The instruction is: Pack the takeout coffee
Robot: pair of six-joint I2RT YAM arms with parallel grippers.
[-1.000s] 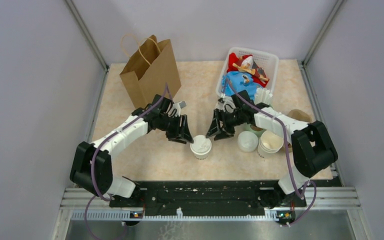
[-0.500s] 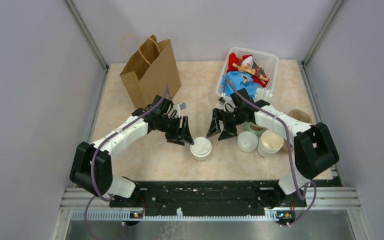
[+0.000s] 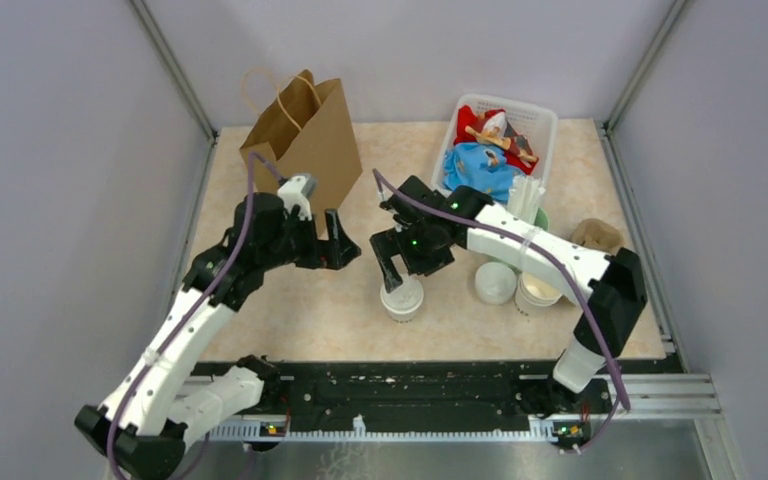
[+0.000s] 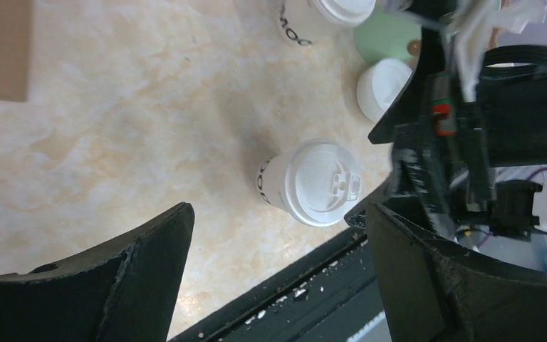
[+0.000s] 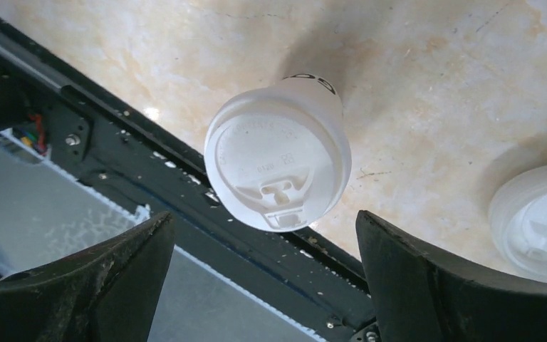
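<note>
Grey walls close in a marble-patterned table (image 3: 290, 310). Seen from above, the takeout coffee (image 3: 402, 297) stands upright and lidded near the front edge, between the two arms. The right hand (image 3: 405, 268) hangs just behind and over it, pointing down. The left hand (image 3: 340, 243) is near the foot of the brown paper bag (image 3: 300, 145), which stands upright at the far left, well apart from the cup. A basket (image 3: 540, 115) of red and blue things sits at the far right, with a loose lid (image 3: 495, 283) and a stack of cups (image 3: 540, 285) in front of it.

From the left wrist, that hand's jaws are spread wide and hold nothing. The coffee shows far below between them, black lettering on its side, with the right arm crowding in beside it.

From the right wrist, the jaws are likewise spread and empty. The coffee's lid lies almost centred between them, and the hand seems to be above the cup rather than touching it.

By my reading, the step in hand is the right hand's grasp of the coffee, not yet made. The next move calls for lowering the hand and closing gently on the paper wall below the lid. The cup then has to be carried upright to the bag's open mouth.
</note>
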